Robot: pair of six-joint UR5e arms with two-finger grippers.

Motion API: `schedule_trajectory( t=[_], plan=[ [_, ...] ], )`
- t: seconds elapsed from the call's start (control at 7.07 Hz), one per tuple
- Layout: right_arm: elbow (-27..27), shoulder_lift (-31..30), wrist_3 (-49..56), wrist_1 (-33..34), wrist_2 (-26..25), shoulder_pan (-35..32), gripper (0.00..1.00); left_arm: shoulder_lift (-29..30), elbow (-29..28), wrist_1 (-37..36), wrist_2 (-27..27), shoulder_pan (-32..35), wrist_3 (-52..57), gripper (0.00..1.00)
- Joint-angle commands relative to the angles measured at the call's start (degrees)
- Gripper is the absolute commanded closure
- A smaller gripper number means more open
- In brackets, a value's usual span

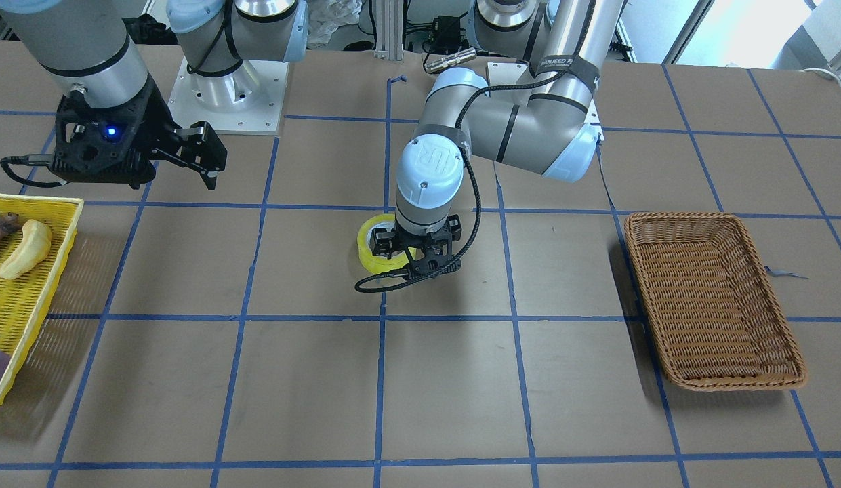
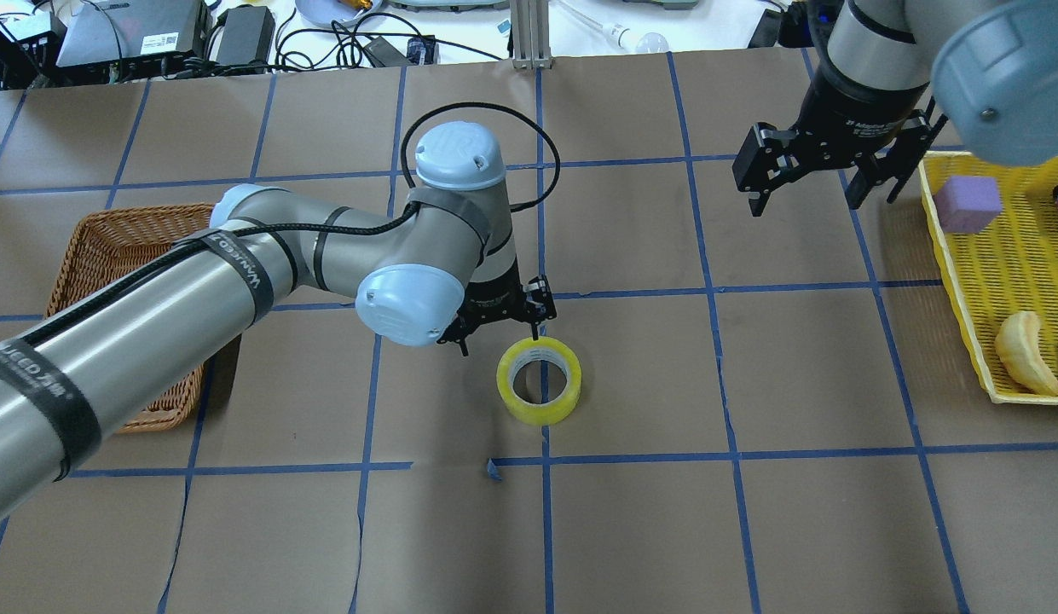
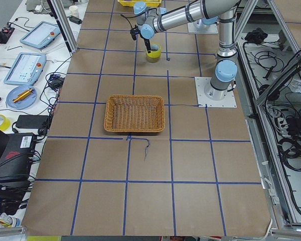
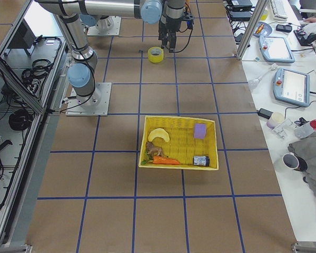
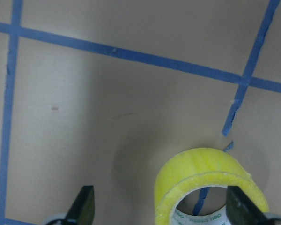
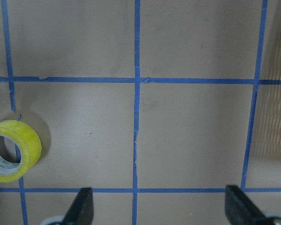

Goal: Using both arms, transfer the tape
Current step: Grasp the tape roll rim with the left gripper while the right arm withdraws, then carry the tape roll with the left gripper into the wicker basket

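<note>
The tape [image 2: 537, 415], a bright yellow roll with a white core, lies flat near the table's middle. It also shows in the front view [image 1: 370, 256], the left wrist view [image 5: 201, 168] and the right wrist view [image 6: 28, 140]. My left gripper [image 2: 500, 339] is open and points down beside the roll, offset to one side. One fingertip [image 5: 239, 206] is over the roll's rim and the other hangs over bare table. In the front view the left gripper [image 1: 417, 257] hides part of the roll. My right gripper [image 2: 803, 205] is open and empty, held above the table well away from the tape.
A brown wicker basket [image 2: 85, 256] stands on my left side, under the left arm. A yellow basket [image 2: 963, 290] on my right side holds a banana [image 2: 1025, 351] and a purple block [image 2: 968, 203]. Blue tape lines grid the brown table.
</note>
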State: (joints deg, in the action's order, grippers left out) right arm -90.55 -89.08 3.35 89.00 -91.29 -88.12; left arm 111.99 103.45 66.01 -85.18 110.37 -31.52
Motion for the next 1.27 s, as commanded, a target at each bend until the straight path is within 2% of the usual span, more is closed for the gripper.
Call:
schedule_trajectory(
  t=[0.0, 0.14, 0.28, 0.42, 0.57, 0.71, 0.85, 0.99, 1.13],
  plan=[
    [1.2, -0.1, -0.1, -1.1, 0.1, 0.0, 0.0, 1.0, 2.5, -0.2, 1.2, 1.8, 0.8, 0.22],
    [1.1, -0.6, -0.7, -2.0, 0.1, -0.2, 0.0, 1.0, 2.6, -0.1, 1.2, 1.8, 2.0, 0.66],
    [1.1, -0.7, -0.7, -2.0, 0.2, -0.6, 0.0, 0.8, 2.5, -0.3, 1.2, 1.7, 2.9, 1.0],
    [1.1, -0.8, -0.6, -2.1, 0.3, -0.7, 0.0, 0.6, 2.2, -0.4, 0.4, 1.6, 4.3, 1.0],
    [1.1, -0.9, -0.3, -2.0, 0.5, -1.6, 0.0, -0.9, 2.0, -0.4, -2.4, 0.5, 14.7, 1.0],
    [1.2, -0.8, -0.4, -1.9, 0.5, -2.1, 0.0, -2.4, 1.2, 0.8, -5.5, -5.2, 22.5, 1.0],
    [1.1, -0.8, -0.5, -1.9, 0.4, -2.1, 0.0, -4.3, -1.2, 5.7, -5.6, -10.8, 27.2, 1.0],
    [0.5, -0.7, -0.1, -1.9, 0.2, -2.1, 0.0, -6.4, -3.9, 14.1, -6.7, -16.5, 38.3, 1.0],
    [0.3, -0.8, -0.1, -2.0, 0.1, -2.1, 0.0, -7.4, -6.4, 17.8, -13.1, -23.8, 47.4, 1.0]
  ],
)
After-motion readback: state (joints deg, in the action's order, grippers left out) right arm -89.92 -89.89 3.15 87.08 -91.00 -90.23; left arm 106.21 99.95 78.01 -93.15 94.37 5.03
